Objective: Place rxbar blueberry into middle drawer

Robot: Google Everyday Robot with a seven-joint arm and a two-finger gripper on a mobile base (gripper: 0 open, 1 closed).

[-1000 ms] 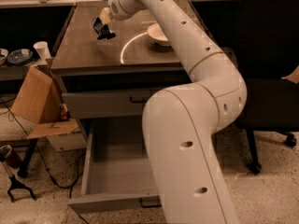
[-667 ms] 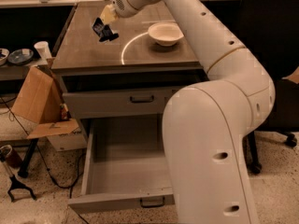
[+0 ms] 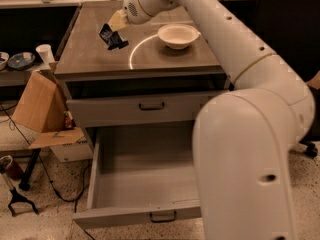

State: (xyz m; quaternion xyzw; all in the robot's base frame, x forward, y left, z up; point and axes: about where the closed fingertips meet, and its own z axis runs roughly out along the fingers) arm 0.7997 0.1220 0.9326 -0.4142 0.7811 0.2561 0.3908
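- Above the left part of the countertop, in the one camera view, we see the gripper at the end of the long white arm, raised off the surface.
- Its fingers are pinched narrow on the rxbar blueberry. The bar sits tilted in the grasp and touches nothing below, which we take as lifted for carrying.
- The white bowl rests well apart to the right and has no part in this job.
- Lower down, the upper drawer is partly open, while the middle drawer is pulled far out, presumably to receive the bar.
- We judge the pick done and the transfer ahead: out past the counter edge, then down. The arm's bulk hides the tray's right side, so the left part looks the safer target.
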